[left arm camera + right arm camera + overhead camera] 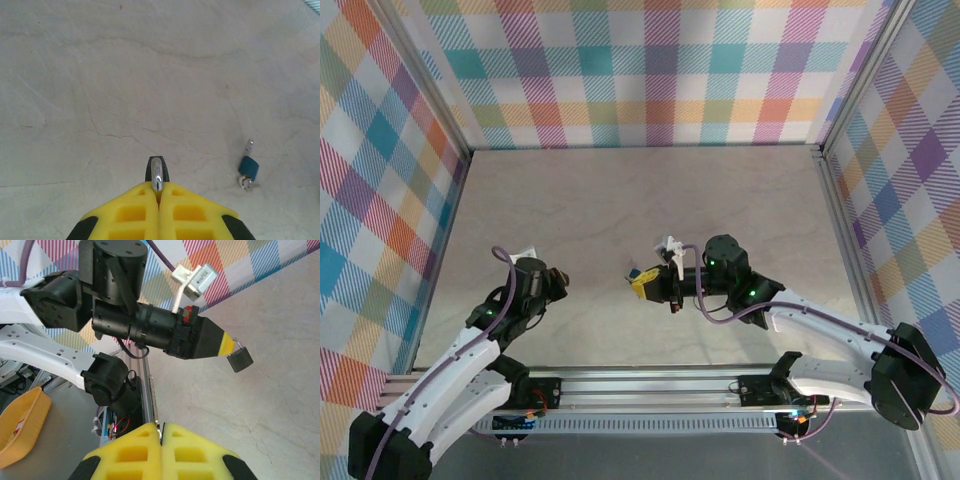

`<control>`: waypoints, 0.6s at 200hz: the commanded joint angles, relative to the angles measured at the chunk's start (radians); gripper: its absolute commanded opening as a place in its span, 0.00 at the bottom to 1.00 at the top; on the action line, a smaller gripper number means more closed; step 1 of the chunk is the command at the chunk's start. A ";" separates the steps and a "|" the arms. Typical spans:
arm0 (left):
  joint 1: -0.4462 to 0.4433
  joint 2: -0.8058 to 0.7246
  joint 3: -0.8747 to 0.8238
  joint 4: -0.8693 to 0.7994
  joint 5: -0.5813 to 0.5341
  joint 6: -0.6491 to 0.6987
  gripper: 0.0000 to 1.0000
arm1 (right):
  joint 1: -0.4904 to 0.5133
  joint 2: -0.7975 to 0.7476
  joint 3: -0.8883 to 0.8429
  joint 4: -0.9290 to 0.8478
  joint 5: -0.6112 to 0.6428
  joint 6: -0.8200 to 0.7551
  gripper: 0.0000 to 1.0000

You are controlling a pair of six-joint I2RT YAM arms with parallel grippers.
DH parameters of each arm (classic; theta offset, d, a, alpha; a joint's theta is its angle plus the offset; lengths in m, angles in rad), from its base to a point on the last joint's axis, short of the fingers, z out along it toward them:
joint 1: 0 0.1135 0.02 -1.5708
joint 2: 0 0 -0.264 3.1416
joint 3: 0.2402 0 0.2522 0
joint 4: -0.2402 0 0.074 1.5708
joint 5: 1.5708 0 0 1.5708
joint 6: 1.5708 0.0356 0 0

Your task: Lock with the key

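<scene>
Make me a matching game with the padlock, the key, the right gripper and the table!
Things:
1. padlock
2. key
3. right gripper
4. table

Matches:
A. pale, with thin crack-like lines
B. shut, yellow fingers pressed together
C. black, hanging by its shackle from the left gripper
D. teal head, lying on the table

Right pairs: 1-C, 2-D, 3-B, 4-A.
</scene>
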 commanded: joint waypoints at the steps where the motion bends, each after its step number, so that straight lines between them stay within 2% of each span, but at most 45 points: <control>1: 0.015 0.025 -0.035 0.144 -0.054 -0.024 0.00 | 0.004 0.032 0.040 0.020 -0.032 0.004 0.00; 57: 0.020 0.141 -0.062 0.303 -0.046 -0.008 0.00 | 0.011 0.094 0.043 0.074 -0.050 0.029 0.00; 120: 0.029 0.290 -0.061 0.423 0.022 -0.006 0.00 | 0.015 0.116 0.038 0.086 -0.047 0.027 0.00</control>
